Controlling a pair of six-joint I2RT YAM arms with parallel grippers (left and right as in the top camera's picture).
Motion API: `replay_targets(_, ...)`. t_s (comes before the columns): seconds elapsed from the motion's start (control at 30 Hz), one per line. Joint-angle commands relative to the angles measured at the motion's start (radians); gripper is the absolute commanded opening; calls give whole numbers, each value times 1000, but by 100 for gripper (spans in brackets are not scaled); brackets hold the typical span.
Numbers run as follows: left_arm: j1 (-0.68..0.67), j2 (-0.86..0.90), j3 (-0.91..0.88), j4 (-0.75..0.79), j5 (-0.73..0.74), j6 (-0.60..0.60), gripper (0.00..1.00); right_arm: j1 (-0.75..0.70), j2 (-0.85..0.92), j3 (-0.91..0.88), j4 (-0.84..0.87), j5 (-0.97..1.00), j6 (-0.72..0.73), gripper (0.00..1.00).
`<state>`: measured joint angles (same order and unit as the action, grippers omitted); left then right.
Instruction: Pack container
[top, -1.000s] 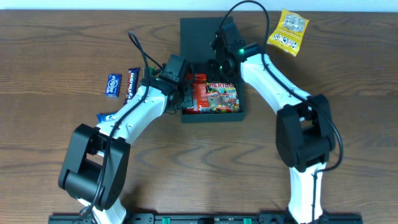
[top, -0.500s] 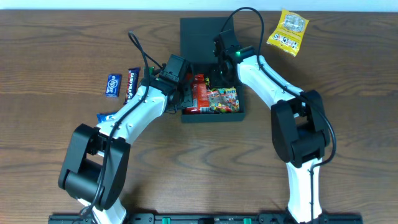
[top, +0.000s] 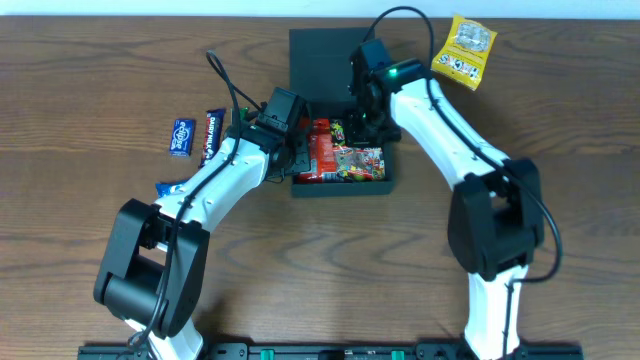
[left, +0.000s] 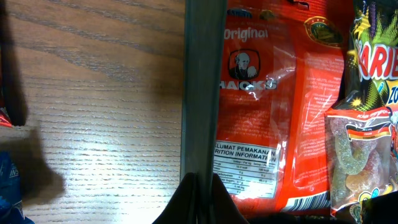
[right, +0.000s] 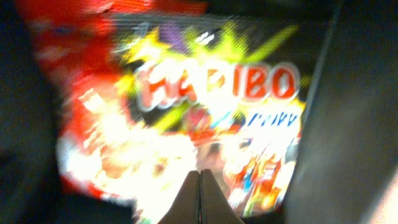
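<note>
The container (top: 340, 188), a dark box with its flap lid (top: 320, 60) lying open at the back, stands mid-table. Inside lie a red Hacks packet (top: 320, 150) and a Haribo bag (top: 358, 160). My left gripper (top: 296, 150) is shut on the container's left wall (left: 202, 81), which runs between its fingers (left: 198, 186); the red packet (left: 267, 106) lies just inside. My right gripper (top: 362, 128) hangs over the box, shut and empty (right: 200, 186), right above the blurred Haribo bag (right: 217, 93). The box's inner wall (right: 348, 124) stands to its right.
A yellow snack packet (top: 464, 50) lies at the back right. Left of the box are a small blue packet (top: 181, 136) and a dark blue bar (top: 213, 135). Another blue packet (top: 167, 187) peeks from under my left arm.
My right arm swung forward from near the lid over the Haribo bag. The left arm has held still on the wall.
</note>
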<state>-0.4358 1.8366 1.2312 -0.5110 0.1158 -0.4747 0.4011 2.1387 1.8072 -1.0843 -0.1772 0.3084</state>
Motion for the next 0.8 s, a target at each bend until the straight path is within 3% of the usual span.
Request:
replay_targets(0.0, 3, 3, 6, -14, 4, -27, 6, -8, -33, 11, -27, -143, -56, 1)
replay_targets(0.77, 3, 3, 6, -9, 4, -26, 6, 55, -10, -127, 26, -143, -55, 1)
